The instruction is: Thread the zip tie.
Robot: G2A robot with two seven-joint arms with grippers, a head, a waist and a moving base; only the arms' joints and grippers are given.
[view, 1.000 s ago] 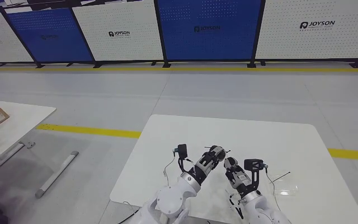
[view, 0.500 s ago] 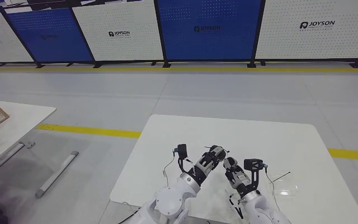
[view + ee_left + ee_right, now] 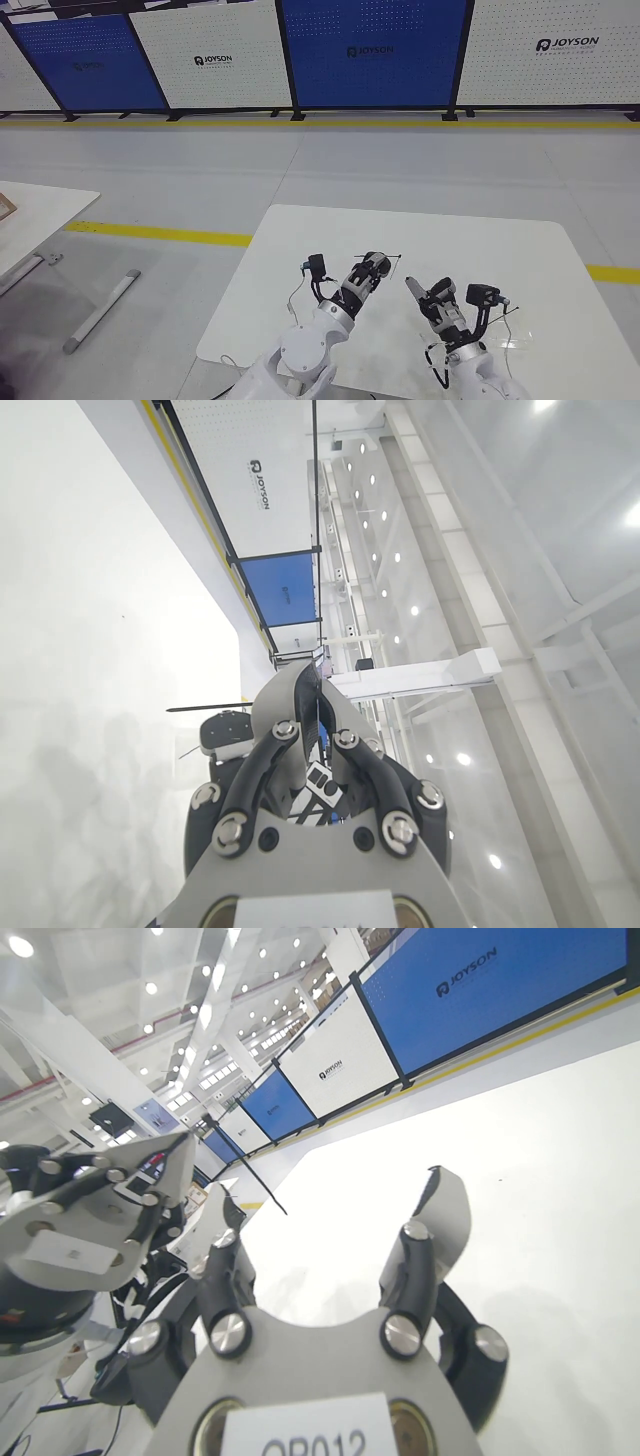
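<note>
A thin black zip tie (image 3: 390, 258) sticks out sideways from my left gripper (image 3: 377, 263), which is shut on it above the middle of the white table (image 3: 480, 240). In the right wrist view the zip tie (image 3: 245, 1165) runs from the left gripper (image 3: 185, 1140) down to a free pointed end. The left wrist view shows that gripper (image 3: 312, 672) with its jaws pressed together and the zip tie (image 3: 205, 707) pointing off to one side. My right gripper (image 3: 428, 290) hovers a short way to the right, apart from the tie. It is open with nothing between its fingers (image 3: 335, 1203).
A clear plastic bag (image 3: 512, 343) lies near the table's front right, with a thin dark strip (image 3: 507, 313) beside it. A second white table (image 3: 40, 215) stands far left. The table's far half is bare.
The two grippers were close together; now the right gripper has drawn away to the right. The left gripper has shifted slightly away from the robot, keeping the zip tie.
</note>
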